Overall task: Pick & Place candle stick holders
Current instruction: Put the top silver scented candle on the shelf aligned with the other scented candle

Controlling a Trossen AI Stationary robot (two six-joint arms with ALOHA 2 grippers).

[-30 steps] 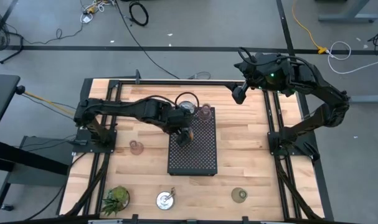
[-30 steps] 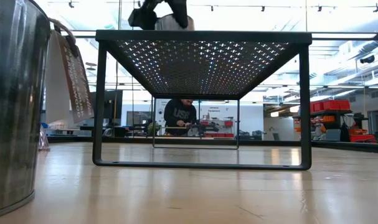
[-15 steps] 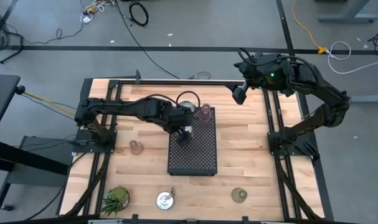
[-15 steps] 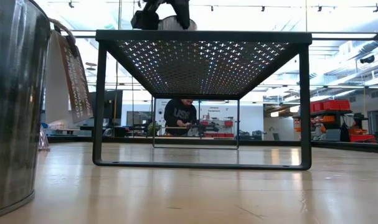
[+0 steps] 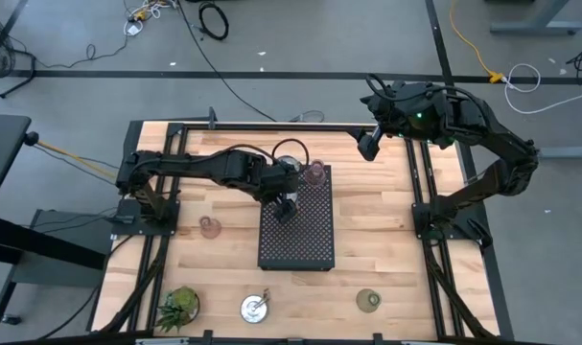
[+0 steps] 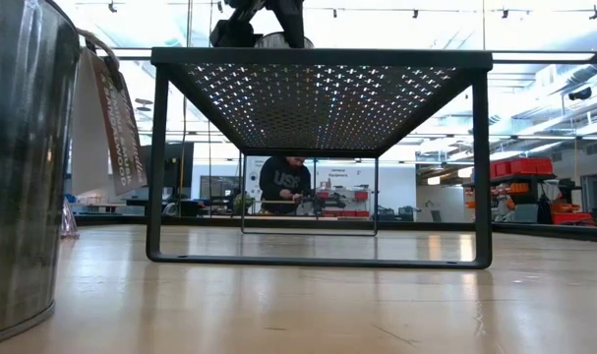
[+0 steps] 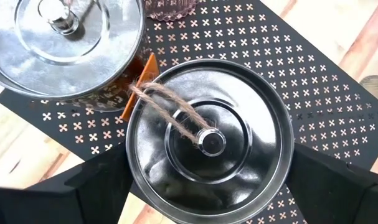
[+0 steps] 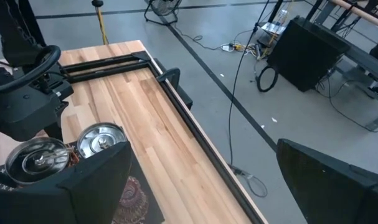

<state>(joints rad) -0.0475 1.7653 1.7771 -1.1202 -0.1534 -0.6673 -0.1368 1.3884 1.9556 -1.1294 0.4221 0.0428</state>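
A black perforated tray (image 5: 305, 240) stands on legs mid-table. On its far end sit two silvery candle stick holders (image 5: 287, 165) (image 7: 208, 140) and a pink glass one (image 5: 315, 172). My left gripper (image 5: 284, 206) is open over the nearer silvery holder and points steeply down. Its fingers (image 7: 95, 186) stand on either side of the holder's rim, and the holder rests on the tray. My right gripper (image 5: 367, 144) hangs open, raised above the far right of the table. On the table itself stand a pink holder (image 5: 210, 227), a silvery holder (image 5: 254, 308) and an olive-green holder (image 5: 369, 301). My left gripper's fingers flank the round rim (image 7: 134, 155) of the silvery holder from above. Whether they touch it I cannot tell. The holder stands upright on the tray.
A spiky green plant (image 5: 179, 305) sits at the near left corner. Black rails (image 5: 271, 125) frame the tabletop. Bare wood lies right of the tray. A person works far behind the table (image 6: 286, 182).
My left gripper has opened a little around the silvery holder on the tray and otherwise kept its place. The holder stays standing on the tray.
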